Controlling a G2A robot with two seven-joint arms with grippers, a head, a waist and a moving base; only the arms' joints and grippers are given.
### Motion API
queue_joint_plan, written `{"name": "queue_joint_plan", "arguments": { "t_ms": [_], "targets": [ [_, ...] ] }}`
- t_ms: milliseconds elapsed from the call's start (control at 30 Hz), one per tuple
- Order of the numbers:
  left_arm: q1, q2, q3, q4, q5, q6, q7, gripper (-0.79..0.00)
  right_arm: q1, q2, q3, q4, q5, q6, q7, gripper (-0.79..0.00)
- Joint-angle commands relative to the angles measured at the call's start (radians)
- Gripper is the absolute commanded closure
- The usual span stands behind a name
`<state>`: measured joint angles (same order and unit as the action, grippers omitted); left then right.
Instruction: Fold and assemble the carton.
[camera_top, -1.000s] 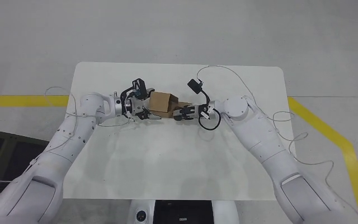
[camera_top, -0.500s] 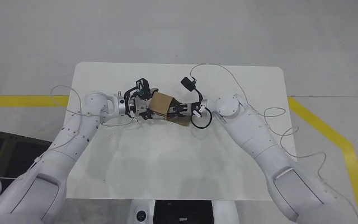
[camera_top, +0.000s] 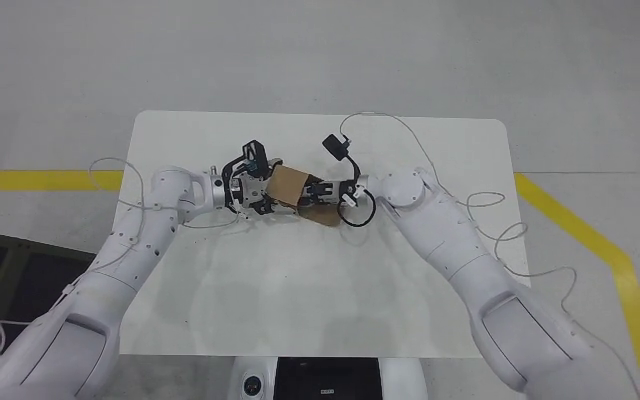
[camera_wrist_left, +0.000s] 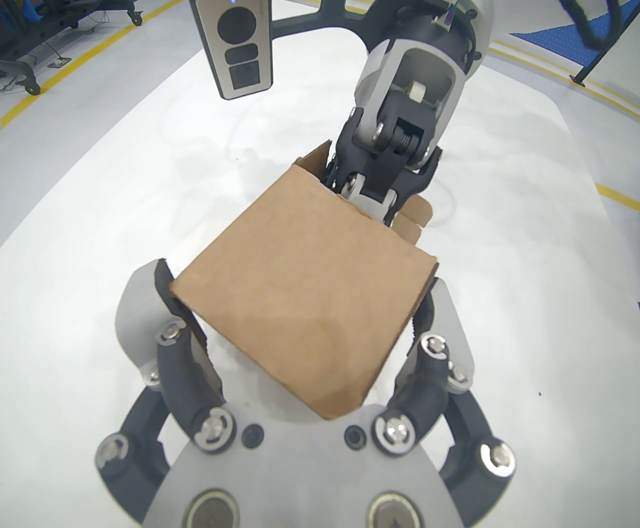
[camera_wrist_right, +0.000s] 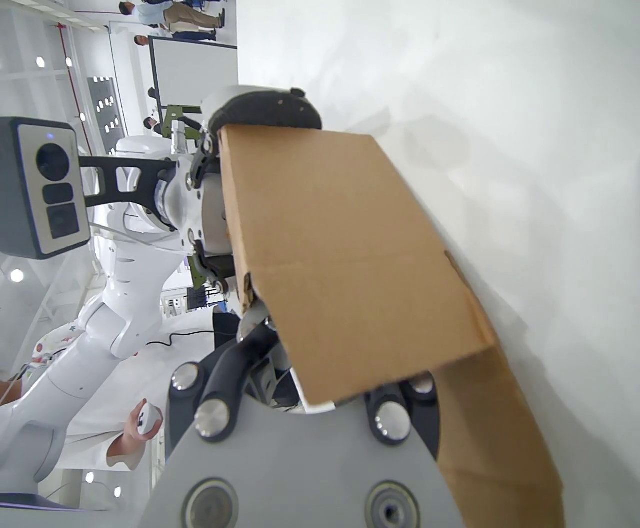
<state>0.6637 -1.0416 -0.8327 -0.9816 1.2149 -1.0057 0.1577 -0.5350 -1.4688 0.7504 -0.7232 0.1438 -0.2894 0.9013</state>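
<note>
Spanning the brown carton (camera_wrist_left: 305, 250) from both sides, the left end effector (camera_wrist_left: 297, 295) was wide open around it, one pad at each side edge. Whether the tilted carton touched the white counter (camera_wrist_left: 510, 300) beneath could not be made out. At the far end from the left end effector, the right end effector (camera_wrist_left: 372, 202) met the carton's open edge. Cardboard covered its front, but its jaws were shut. A loose flap (camera_wrist_right: 495, 440) beside it was cut off.
</note>
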Motion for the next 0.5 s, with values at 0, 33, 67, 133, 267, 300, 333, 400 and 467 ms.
{"name": "queue_joint_plan", "arguments": {
  "t_ms": [0,33,67,133,267,300,333,400,467],
  "targets": [
    [0.001,0.001,-0.007,-0.003,-0.002,0.0,-0.007,-0.785,-0.005,0.011,0.018,-0.001,-0.013,0.002,0.006,0.0],
    [0.002,0.001,-0.01,-0.005,-0.003,0.001,-0.01,-0.785,-0.009,0.017,0.028,-0.004,-0.02,0.005,0.01,0.0],
    [0.003,0.001,-0.012,-0.007,-0.004,0.001,-0.013,-0.785,-0.013,0.024,0.039,-0.01,-0.03,0.007,0.014,0.0],
    [0.006,0.002,-0.016,-0.011,-0.006,0.002,-0.018,-0.785,-0.025,0.039,0.062,-0.029,-0.045,0.014,0.023,0.0],
    [0.012,0.001,-0.023,-0.018,-0.008,0.002,-0.026,-0.785,-0.055,0.072,0.112,-0.083,-0.082,0.045,0.035,0.0],
    [0.013,0.001,-0.024,-0.019,-0.008,0.002,-0.028,-0.785,-0.064,0.079,0.125,-0.1,-0.093,0.054,0.032,0.0],
    [0.014,0.001,-0.025,-0.021,-0.009,0.002,-0.03,-0.785,-0.072,0.086,0.136,-0.115,-0.103,0.062,0.031,0.0],
    [0.017,0.001,-0.028,-0.024,-0.009,0.001,-0.033,-0.785,-0.086,0.097,0.156,-0.14,-0.124,0.078,0.022,0.0],
    [0.019,0.001,-0.03,-0.028,-0.008,-0.001,-0.037,-0.785,-0.093,0.104,0.168,-0.16,-0.14,0.09,0.016,0.0]
  ]
}}
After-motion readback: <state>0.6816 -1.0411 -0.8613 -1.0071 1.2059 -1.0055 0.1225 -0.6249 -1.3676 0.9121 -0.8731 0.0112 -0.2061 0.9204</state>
